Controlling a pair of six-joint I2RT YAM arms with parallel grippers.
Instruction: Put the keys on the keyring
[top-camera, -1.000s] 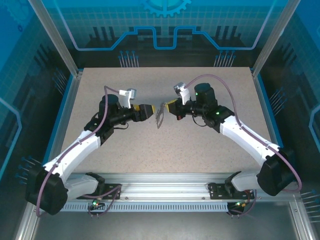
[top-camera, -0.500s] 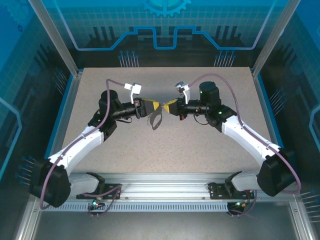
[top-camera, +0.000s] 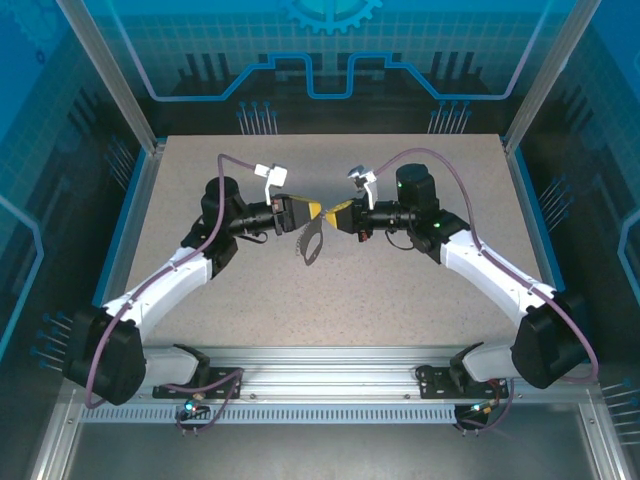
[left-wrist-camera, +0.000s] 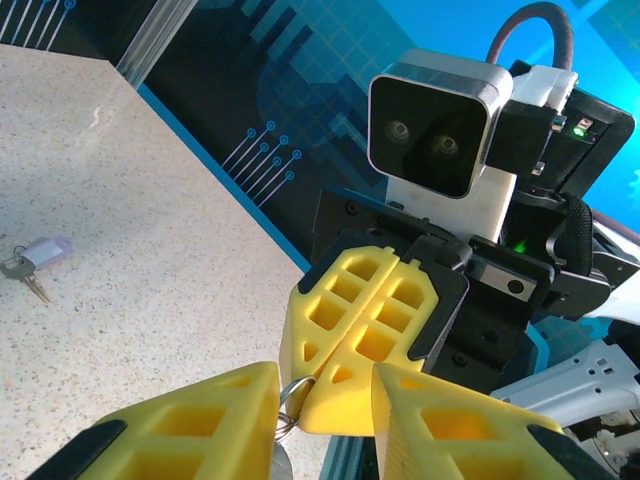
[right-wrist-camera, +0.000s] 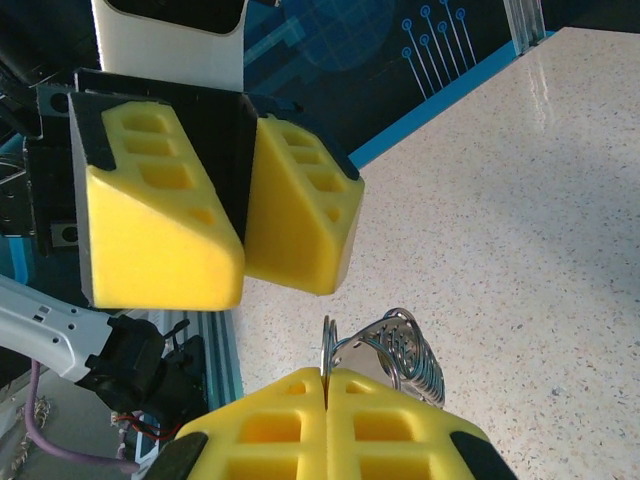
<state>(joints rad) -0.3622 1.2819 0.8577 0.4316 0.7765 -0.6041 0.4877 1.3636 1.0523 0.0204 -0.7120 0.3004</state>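
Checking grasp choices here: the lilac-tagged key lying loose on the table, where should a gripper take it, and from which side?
On the key, probably the lilac tag, from straight above, closing across its width. It lies flat on the table, and its grey blade looks too thin and low to pinch; the tag is the bulkiest part.

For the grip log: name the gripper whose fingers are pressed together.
The right gripper: its yellow fingers meet, pinching the keyring; the left gripper's stand apart.

Lilac-tagged key (left-wrist-camera: 45, 250), speckled beige table (left-wrist-camera: 150, 190)
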